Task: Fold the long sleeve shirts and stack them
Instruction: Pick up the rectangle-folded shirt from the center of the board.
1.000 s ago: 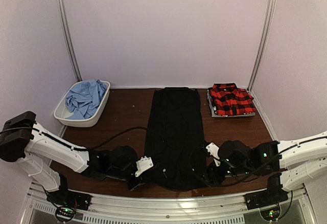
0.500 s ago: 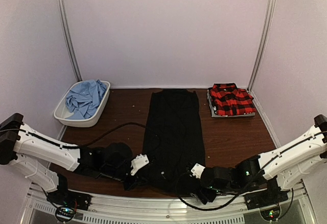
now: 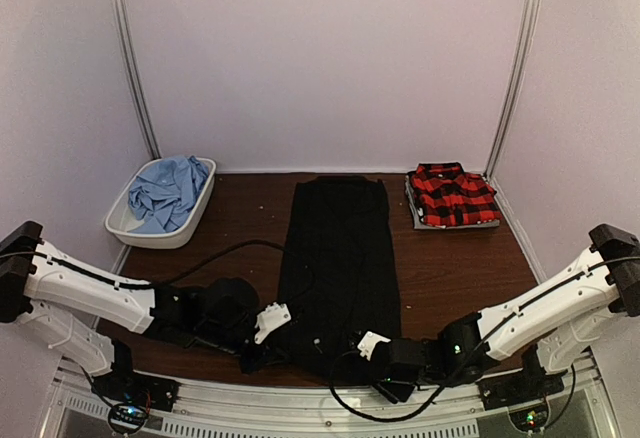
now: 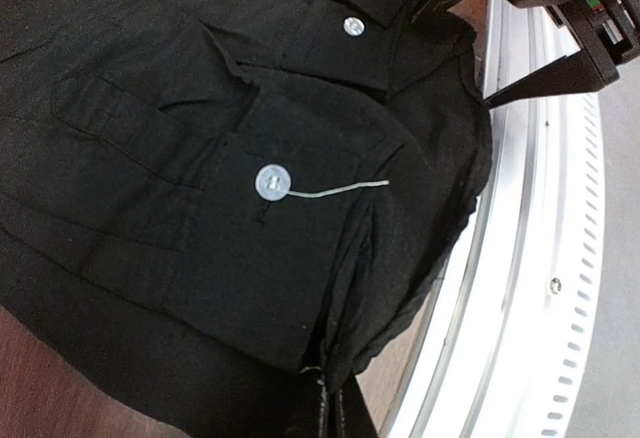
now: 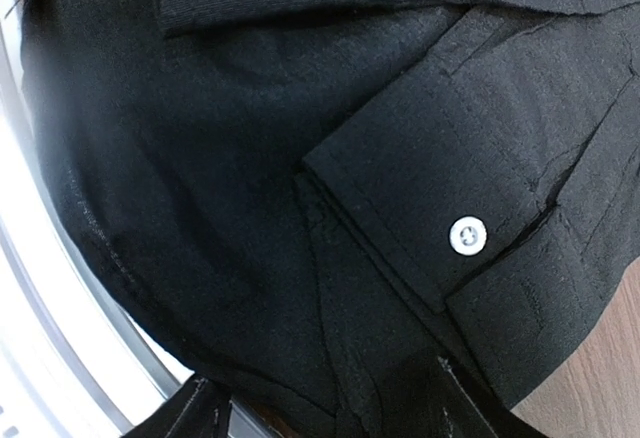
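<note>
The black shirt (image 3: 340, 258) lies as a long strip down the middle of the table, with its near end at the front edge. My left gripper (image 3: 266, 344) is shut on the shirt's near left edge; in the left wrist view (image 4: 338, 413) the cloth (image 4: 200, 158) with a white button (image 4: 271, 182) bunches into the jaws. My right gripper (image 3: 373, 368) is open over the near edge. In the right wrist view (image 5: 330, 408) its fingers stand wide apart around black cloth (image 5: 250, 158). The plaid shirt (image 3: 452, 195) lies folded at the back right. The light blue shirt (image 3: 165, 190) lies crumpled.
A white bin (image 3: 118, 222) at the back left holds the light blue shirt. A metal rail (image 3: 330, 405) runs along the table's front edge, also in the left wrist view (image 4: 520, 288). A black cable (image 3: 230, 255) crosses the table by the left arm.
My right gripper has moved left and nearer, from the shirt's near right corner to its near edge by the rail. The left gripper drew back slightly, and the shirt's near end has shifted a little.
</note>
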`<action>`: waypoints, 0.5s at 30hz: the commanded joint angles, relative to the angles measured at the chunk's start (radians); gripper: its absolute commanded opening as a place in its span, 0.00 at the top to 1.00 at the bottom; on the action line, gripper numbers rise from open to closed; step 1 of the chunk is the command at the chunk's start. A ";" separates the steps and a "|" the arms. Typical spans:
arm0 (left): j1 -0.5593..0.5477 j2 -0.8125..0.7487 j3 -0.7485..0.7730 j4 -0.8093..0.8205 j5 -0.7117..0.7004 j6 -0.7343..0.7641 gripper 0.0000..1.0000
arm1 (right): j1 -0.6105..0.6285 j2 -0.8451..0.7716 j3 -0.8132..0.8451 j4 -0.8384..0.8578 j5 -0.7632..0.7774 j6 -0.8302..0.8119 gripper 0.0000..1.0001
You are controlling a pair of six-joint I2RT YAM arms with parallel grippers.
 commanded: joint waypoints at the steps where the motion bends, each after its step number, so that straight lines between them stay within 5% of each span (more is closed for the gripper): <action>1: 0.004 -0.032 0.001 0.018 0.039 -0.009 1.00 | 0.004 0.003 -0.002 -0.029 0.016 -0.015 0.35; 15: -0.009 -0.063 -0.036 0.020 0.055 -0.050 1.00 | 0.013 -0.030 -0.028 0.003 -0.086 -0.004 0.95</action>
